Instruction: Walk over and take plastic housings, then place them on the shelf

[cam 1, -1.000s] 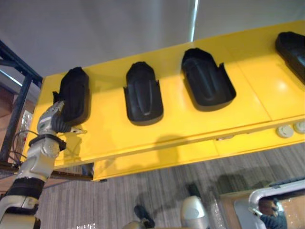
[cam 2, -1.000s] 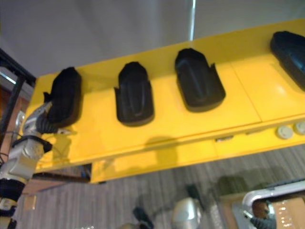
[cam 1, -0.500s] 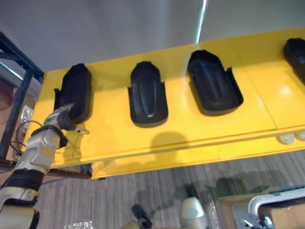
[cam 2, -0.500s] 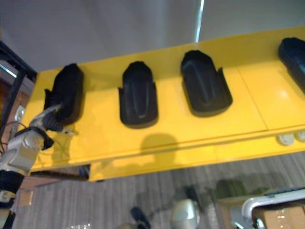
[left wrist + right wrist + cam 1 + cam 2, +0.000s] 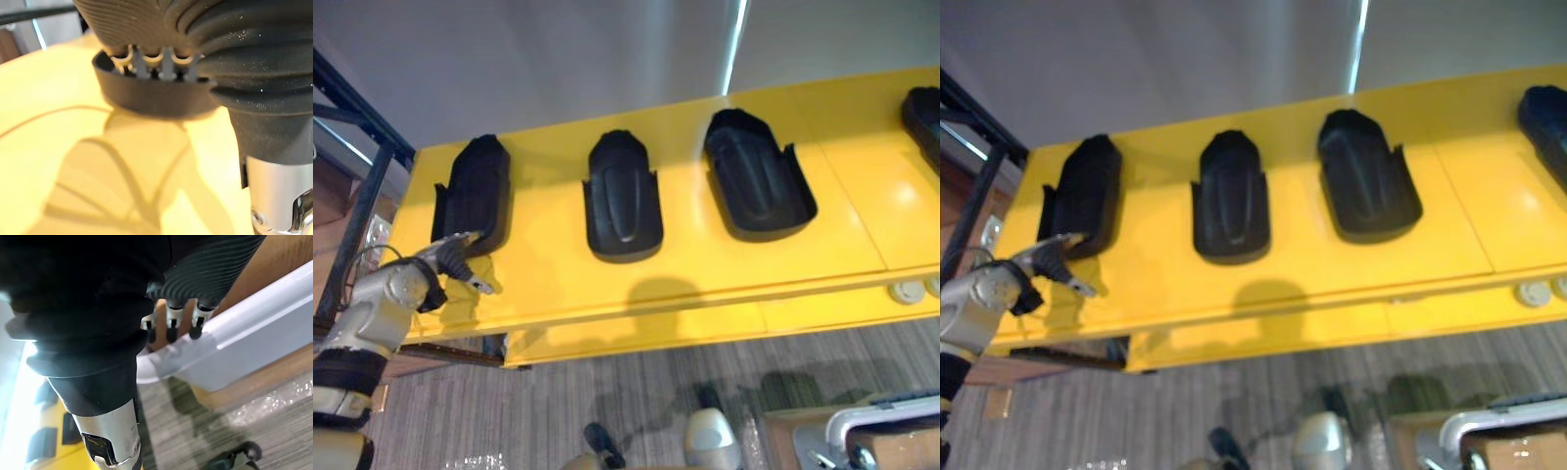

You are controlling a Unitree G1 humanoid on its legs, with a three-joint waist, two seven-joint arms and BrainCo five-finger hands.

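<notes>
Over the last second your left hand (image 5: 448,257) has slid back along the leftmost housing (image 5: 476,194) to its near end. The fingers are now loose and straight with their tips just at the rim, the thumb splayed clear, gripping nothing. That housing lies flat at the left end of the yellow shelf (image 5: 705,264), in a row with the middle housing (image 5: 623,196), the wider housing (image 5: 759,188) and a fourth housing (image 5: 925,110) at the right edge. This placement looks unfinished, so you can likely draw the housing toward the shelf's front edge. Your right hand (image 5: 171,323) hangs slack and empty beside a pale bin rim (image 5: 254,338).
</notes>
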